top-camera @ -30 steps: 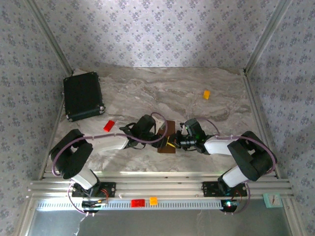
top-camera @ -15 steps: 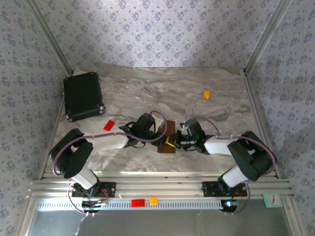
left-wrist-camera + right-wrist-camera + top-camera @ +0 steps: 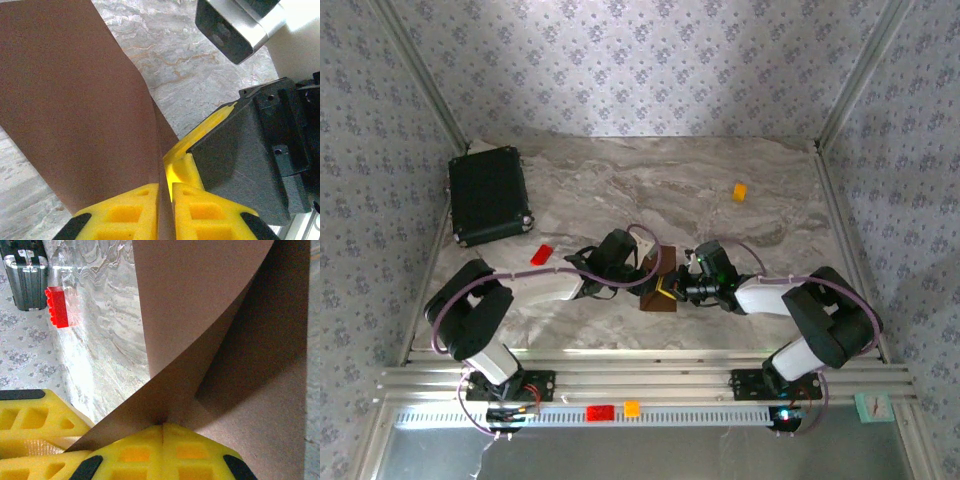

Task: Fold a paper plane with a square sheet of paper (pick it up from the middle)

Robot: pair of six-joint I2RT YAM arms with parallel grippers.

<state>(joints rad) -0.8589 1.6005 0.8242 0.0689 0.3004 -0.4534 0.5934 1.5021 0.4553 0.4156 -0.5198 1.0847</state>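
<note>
At the far left of the marble table (image 3: 620, 180) stands the black case (image 3: 488, 196). A little nearer to me lies the small red block (image 3: 541, 254); both are well apart from my jaws. My left gripper (image 3: 165, 189) is near the middle of the table. Its two yellow fingers (image 3: 125, 212) are closing on one edge of the square sheet of paper (image 3: 80, 100), and the brown sheet rises out of the thin slit between them. From above, the sheet is between my two grippers; I cannot tell if its near edge touches the table. My right gripper (image 3: 163, 429) comes from the other side, just beside the left fingertips. Its jaws are clenched on the sheet, at a place where the paper bends over and one flap curves above the other. Far to the right, toward the back, the small orange block (image 3: 740, 191) lies alone.
</note>
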